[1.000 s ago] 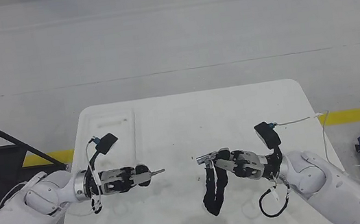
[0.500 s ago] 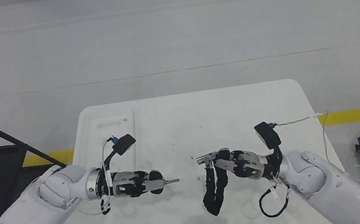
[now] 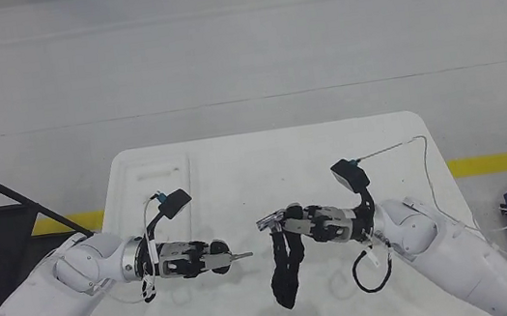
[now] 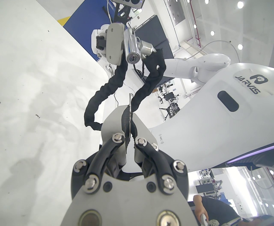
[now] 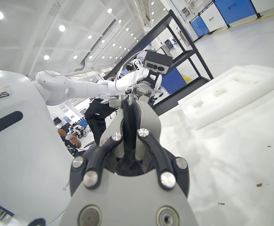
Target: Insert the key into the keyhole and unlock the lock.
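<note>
At the table's [image 3: 235, 165] 9 o'clock side, left gripper [image 3: 217, 258] clenches the key [image 3: 239, 256], blade aimed toward 3 o'clock. Right gripper [image 3: 289, 219] grasps the lock [image 3: 268, 221] (black cable [image 3: 285, 269] hanging), keyhole [image 4: 132, 58] facing the key, apart.

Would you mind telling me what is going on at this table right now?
The left claw pinches a key, its tip aimed at a metal lock that the right claw holds above the table. The lock's black cable hangs down. A gap separates key and keyhole, so nothing is inserted yet.
</note>
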Motion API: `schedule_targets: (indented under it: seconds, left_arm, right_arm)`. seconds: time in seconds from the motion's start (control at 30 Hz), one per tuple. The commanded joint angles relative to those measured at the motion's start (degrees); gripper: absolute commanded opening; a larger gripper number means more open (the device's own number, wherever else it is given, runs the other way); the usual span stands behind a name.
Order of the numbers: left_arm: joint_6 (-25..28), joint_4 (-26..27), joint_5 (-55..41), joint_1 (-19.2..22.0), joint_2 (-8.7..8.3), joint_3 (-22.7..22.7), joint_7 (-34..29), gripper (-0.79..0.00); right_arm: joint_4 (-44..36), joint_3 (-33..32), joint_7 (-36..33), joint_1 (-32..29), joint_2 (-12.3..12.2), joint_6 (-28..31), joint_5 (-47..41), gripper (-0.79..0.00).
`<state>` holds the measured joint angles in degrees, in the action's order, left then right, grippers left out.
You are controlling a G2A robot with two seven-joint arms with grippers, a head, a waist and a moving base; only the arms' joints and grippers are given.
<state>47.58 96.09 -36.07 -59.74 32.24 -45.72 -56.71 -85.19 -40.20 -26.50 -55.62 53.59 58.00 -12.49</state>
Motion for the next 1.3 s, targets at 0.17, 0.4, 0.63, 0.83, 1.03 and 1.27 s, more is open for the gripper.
schedule_targets:
  seconds: [0.17,0.4,0.63,0.83,1.03,1.27]
  left_arm:
    - [0.0,0.0,0.0,0.0,0.00,0.0,0.0,-0.785]
    - [-0.3,0.9,0.7,-0.8,0.35,-1.0,3.0,-0.785]
    - [-1.1,2.0,3.8,-3.1,1.01,-2.5,9.3,-0.785]
    - [-1.7,2.9,5.8,-5.5,1.44,-3.5,12.8,-0.785]
    - [-3.9,2.6,6.1,-6.0,2.10,-3.9,12.9,-0.785]
    - [-6.3,2.3,6.2,-4.2,2.90,-4.5,8.4,-0.785]
  right_arm:
    - [3.6,-0.3,-6.5,-0.6,0.5,0.0,-5.9,-0.785]
    - [3.7,-0.5,-7.5,-0.8,0.6,0.0,-6.6,-0.785]
    - [3.7,-0.5,-7.5,-0.8,0.6,0.0,-6.6,-0.785]
    - [3.7,-0.5,-7.5,-0.8,0.6,0.0,-6.6,-0.785]
    - [3.7,-0.5,-7.5,-0.8,0.6,0.0,-6.6,-0.785]
    - [3.7,-0.5,-7.5,-0.8,0.6,0.0,-6.6,-0.785]
